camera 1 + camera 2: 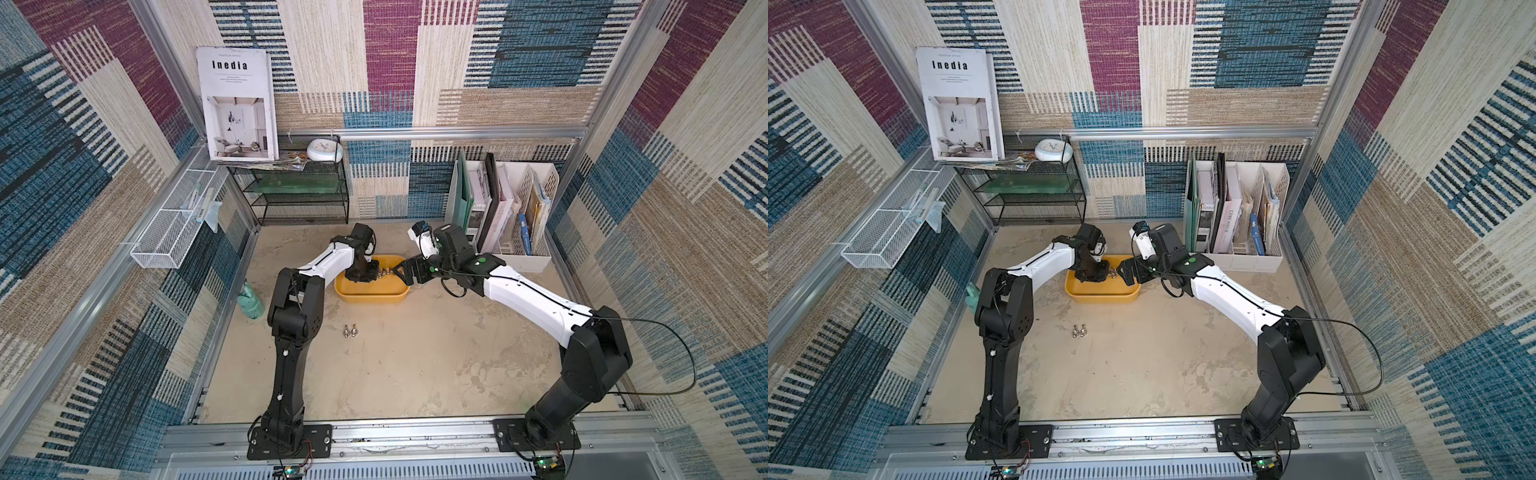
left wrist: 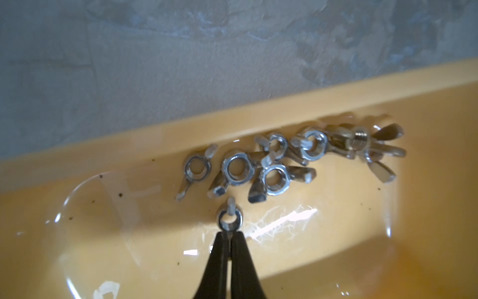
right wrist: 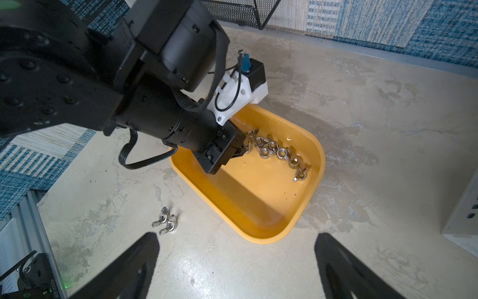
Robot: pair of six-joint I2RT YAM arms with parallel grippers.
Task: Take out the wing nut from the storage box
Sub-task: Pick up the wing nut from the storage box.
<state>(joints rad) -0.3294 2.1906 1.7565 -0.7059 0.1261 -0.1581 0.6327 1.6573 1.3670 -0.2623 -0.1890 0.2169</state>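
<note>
Your left gripper (image 2: pixel 229 236) is clamped on one wing nut (image 2: pixel 229 220) at its tips inside the storage box (image 2: pixel 258 116), just beside the other wing nuts (image 2: pixel 274 178), while your right gripper (image 3: pixel 236 240) hangs, jaws wide apart, near the rim.

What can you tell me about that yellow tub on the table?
The yellow tub is shallow, glossy plastic, rectangular with rounded corners and a smooth rim. It sits flat on the mottled table. Silver wing nuts lie clustered along one wall; dark specks dot its floor. The left claw reaches inside, shut on one wing nut.
</note>
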